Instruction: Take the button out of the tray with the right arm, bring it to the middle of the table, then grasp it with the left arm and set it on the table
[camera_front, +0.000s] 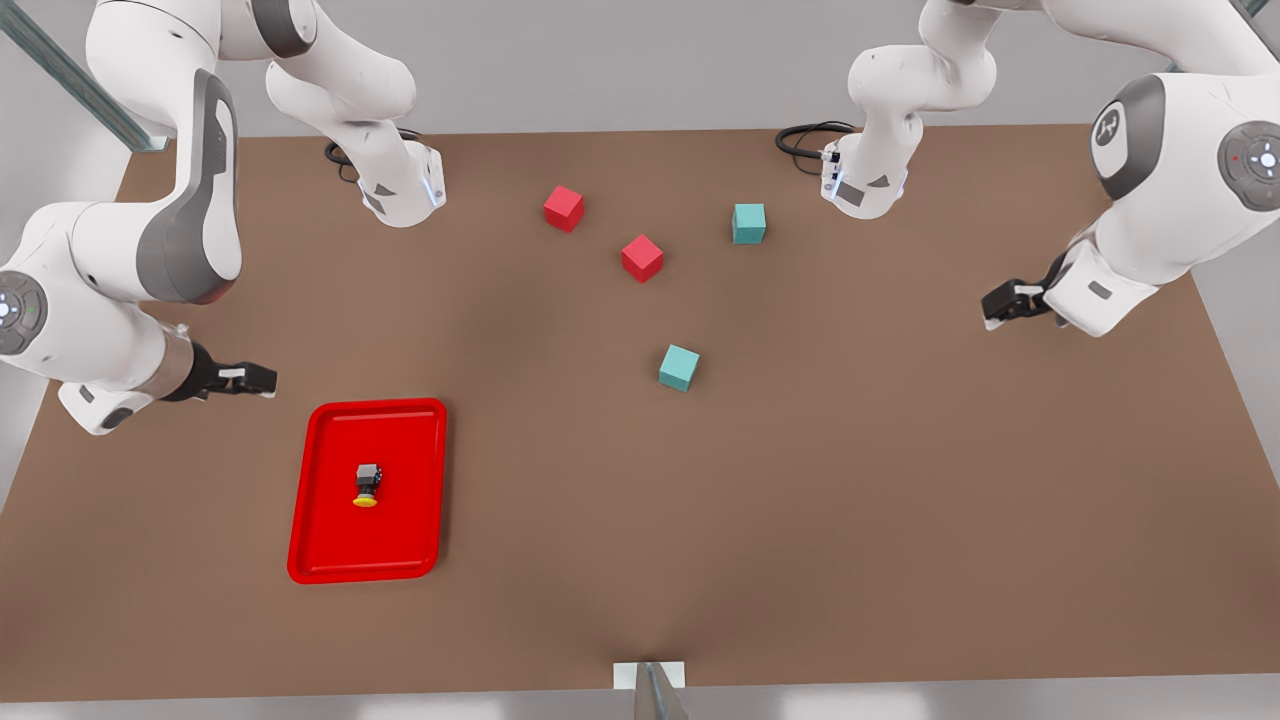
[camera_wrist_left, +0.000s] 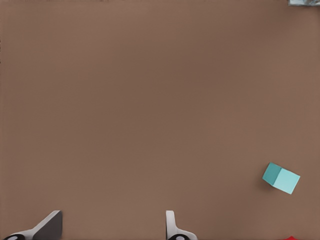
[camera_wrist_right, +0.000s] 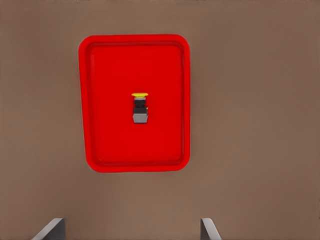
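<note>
The button (camera_front: 367, 485) lies on its side near the middle of the red tray (camera_front: 325, 540), its yellow cap pointing toward the table's front edge. In the right wrist view the button (camera_wrist_right: 140, 107) and the tray (camera_wrist_right: 105, 145) sit ahead of my right gripper (camera_wrist_right: 131, 229), which is open and empty. That right gripper (camera_front: 250, 379) hovers at the front view's left, just beyond the tray's far corner. My left gripper (camera_front: 1000, 303) hangs open and empty at the front view's right, above bare table (camera_wrist_left: 150, 100); its fingers (camera_wrist_left: 171, 224) stand wide apart.
Two red cubes (camera_front: 564, 208) (camera_front: 642, 258) and a teal cube (camera_front: 748, 223) lie at the back middle. Another teal cube (camera_front: 679, 367) (camera_wrist_left: 281, 178) sits near the table's centre. Both arm bases stand at the back edge.
</note>
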